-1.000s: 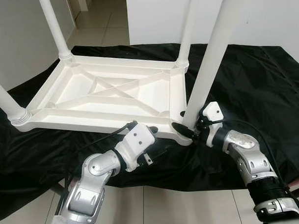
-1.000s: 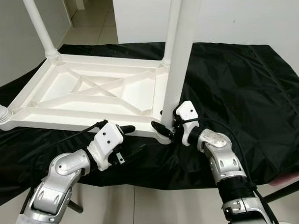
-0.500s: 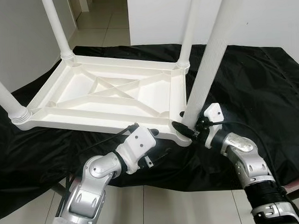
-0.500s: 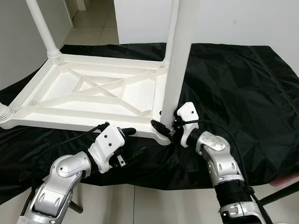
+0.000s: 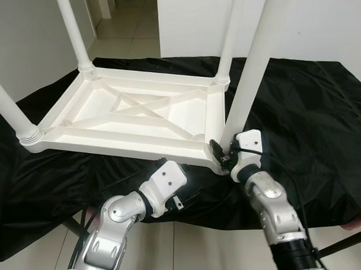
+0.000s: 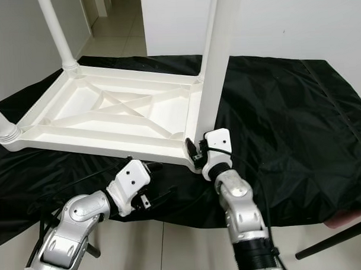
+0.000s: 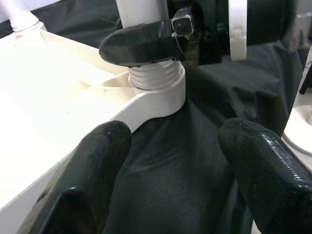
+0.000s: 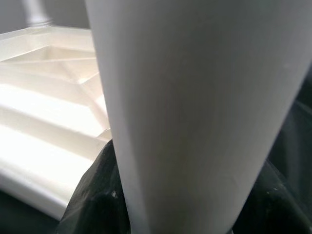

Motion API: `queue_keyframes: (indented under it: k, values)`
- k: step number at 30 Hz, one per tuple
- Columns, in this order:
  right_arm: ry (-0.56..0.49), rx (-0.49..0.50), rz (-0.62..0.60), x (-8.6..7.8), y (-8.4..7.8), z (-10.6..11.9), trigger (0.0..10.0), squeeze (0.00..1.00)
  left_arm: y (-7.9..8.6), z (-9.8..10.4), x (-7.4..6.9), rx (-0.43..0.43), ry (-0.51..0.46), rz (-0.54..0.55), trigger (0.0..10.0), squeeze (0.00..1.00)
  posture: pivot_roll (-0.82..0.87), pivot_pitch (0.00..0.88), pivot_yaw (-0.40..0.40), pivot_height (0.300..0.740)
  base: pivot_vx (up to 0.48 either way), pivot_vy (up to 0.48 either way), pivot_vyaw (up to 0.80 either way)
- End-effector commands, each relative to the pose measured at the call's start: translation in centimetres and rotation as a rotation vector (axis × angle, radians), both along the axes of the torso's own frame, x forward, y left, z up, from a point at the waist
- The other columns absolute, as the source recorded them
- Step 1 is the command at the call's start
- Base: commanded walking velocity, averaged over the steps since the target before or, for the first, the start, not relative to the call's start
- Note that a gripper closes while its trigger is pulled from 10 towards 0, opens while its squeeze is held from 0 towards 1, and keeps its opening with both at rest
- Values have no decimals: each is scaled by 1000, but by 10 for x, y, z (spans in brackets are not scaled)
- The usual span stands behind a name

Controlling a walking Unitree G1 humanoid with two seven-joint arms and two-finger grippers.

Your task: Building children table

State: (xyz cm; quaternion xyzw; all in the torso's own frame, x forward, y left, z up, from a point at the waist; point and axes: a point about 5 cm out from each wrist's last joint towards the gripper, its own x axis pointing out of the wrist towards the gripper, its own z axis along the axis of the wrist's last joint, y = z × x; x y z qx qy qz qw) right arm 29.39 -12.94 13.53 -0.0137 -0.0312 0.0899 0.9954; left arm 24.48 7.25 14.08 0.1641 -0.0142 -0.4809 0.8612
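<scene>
The white plastic table top (image 5: 132, 113) lies upside down on a black cloth (image 5: 310, 118). Three legs stand in its corner sockets: far left (image 5: 76, 32), far right (image 5: 227, 38) and near left (image 5: 7, 111). The near right leg (image 5: 250, 79) stands upright in its corner socket (image 7: 158, 87), threads showing. My right gripper (image 5: 222, 154) is shut on this leg just above the socket; its black fingers (image 8: 92, 195) wrap the leg (image 8: 195, 107). Low in front of the table's near edge, my left gripper (image 7: 175, 161) is open over the cloth, a short way from that socket.
The cloth covers a low surface whose front edge lies just before my arms, with tiled floor (image 5: 196, 247) below. A white wall (image 5: 319, 23) rises behind the cloth, and an open doorway (image 5: 123, 18) is at the back left. A thin dark stand leg (image 6: 332, 242) crosses the floor at right.
My right forearm has swung in toward the middle, now rising steeply to the leg, gripper still on its base. The left gripper has drawn back a little from the table's edge.
</scene>
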Motion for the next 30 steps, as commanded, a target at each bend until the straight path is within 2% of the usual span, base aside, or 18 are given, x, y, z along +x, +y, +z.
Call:
queue_keyframes:
  k: [1,8,9,10,11,12,16,18,19,20,21,22,24,26,28,29,30]
  values:
    - [51,-4,-102,-6,-1,-13,10000,0,5,-4,9,-19,-35,177,10000,0,-29,36,-15,740,0,0,0]
    - [26,26,-98,-7,5,-7,10000,0,7,-1,11,-41,-25,187,10000,0,-40,34,0,740,0,0,0]
    - [12,27,-81,-6,4,-4,10000,314,7,0,11,-47,-24,184,10000,0,-40,32,1,740,0,0,0]
    - [12,27,-81,-6,4,-4,10000,314,7,0,11,-47,-24,184,10000,0,-40,32,1,740,0,0,0]
    - [2,28,-74,-6,2,-2,10000,792,7,0,11,-47,-27,179,10000,0,-40,32,1,740,0,0,0]
    - [-3,41,-62,-5,1,-1,10000,1000,7,0,11,-41,-32,174,10000,0,-41,29,2,740,0,0,0]
    - [-27,49,-40,-2,-2,3,10000,1000,8,1,14,-36,-40,171,10000,0,-43,25,8,740,0,0,0]
    - [-40,56,82,1,-5,6,10000,1000,9,3,16,-29,-53,157,10000,0,-50,22,21,740,0,0,0]
    - [-40,56,82,1,-5,6,10000,1000,9,3,16,-29,-53,157,10000,0,-50,22,21,740,0,0,0]
    - [-48,46,141,2,-6,7,10000,1000,9,4,16,-25,-56,149,10000,0,-50,22,21,740,0,0,0]
    - [-42,36,212,5,-9,8,10000,569,10,3,16,-20,-56,142,10000,0,-53,25,25,740,0,0,0]
    - [-44,13,261,8,-12,10,10000,0,11,4,16,-15,-56,138,10000,0,-56,29,28,740,0,0,0]
    - [-45,-17,332,11,-16,12,10000,0,11,4,17,-12,-56,136,10000,0,-56,29,28,740,0,0,0]
    - [-45,-17,332,11,-16,12,10000,0,11,4,17,-12,-56,136,10000,0,-56,29,28,740,0,0,0]
    - [-20,-101,510,14,-17,10,10000,0,12,4,17,-12,-49,129,10000,0,-63,53,50,740,0,0,0]
    - [-20,-101,510,14,-17,10,10000,0,12,4,17,-12,-49,129,10000,0,-63,53,50,740,0,0,0]
    - [-3,-140,591,15,-17,9,10000,0,12,4,16,-10,-46,126,10000,0,-64,58,52,740,0,0,0]
